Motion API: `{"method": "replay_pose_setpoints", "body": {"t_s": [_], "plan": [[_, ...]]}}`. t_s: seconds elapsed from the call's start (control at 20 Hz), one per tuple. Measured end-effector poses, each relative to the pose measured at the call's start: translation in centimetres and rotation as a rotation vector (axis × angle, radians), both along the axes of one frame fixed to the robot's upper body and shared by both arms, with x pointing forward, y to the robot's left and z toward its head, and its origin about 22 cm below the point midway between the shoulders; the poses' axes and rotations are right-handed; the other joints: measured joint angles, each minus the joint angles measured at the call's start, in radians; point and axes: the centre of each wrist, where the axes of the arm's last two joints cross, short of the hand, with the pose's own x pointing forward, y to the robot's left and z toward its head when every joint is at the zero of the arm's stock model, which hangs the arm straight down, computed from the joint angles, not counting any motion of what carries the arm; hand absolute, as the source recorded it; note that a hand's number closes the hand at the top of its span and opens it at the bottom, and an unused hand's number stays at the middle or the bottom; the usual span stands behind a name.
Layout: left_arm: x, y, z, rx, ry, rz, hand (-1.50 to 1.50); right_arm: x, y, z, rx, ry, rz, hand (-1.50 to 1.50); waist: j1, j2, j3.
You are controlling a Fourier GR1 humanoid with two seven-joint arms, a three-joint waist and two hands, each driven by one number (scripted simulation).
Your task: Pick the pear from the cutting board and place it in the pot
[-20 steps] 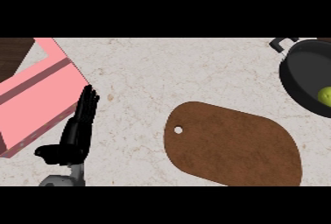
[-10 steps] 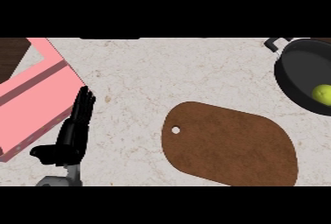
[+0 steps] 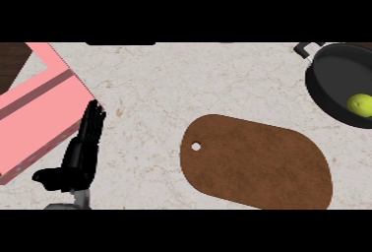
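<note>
I see the pear [image 3: 359, 104] already lying inside the black pot [image 3: 328, 83], and the brown cutting board [image 3: 254, 162] bare. My left hand [image 3: 76, 160] rests with straight fingers pressed together; the right is out of view. I judge placement done, so nothing further is needed.

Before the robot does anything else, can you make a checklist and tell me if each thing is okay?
1. Pear inside the pot: ok, it lies in the black pot at the right edge.
2. Cutting board has nothing on it: ok.
3. Left hand open, holding nothing: ok, fingers straight, resting beside the pink tray.
4. Right hand out of the pot: cannot tell, it is not in view.
5. Pot fully on the counter: cannot tell, the picture cuts it off.
</note>
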Motion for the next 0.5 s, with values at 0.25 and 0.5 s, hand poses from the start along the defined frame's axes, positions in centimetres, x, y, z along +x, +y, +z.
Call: {"method": "replay_pose_setpoints", "body": {"t_s": [0.25, 0.5], "plan": [[0.2, 0.7, 0.2, 0.005, -0.004, -0.001, 0.0, -2.8, -0.3, 0.1, -0.03, -0.019, -0.03, -1.5, 0.001, 0.001, 0.0], [0.3, 0.8, 0.5, -0.002, -0.002, 0.001, 0.0, -5.3, 0.0, -0.5, -0.051, -0.049, -0.087, -1.5, 0.001, 0.001, 0.0]]}}
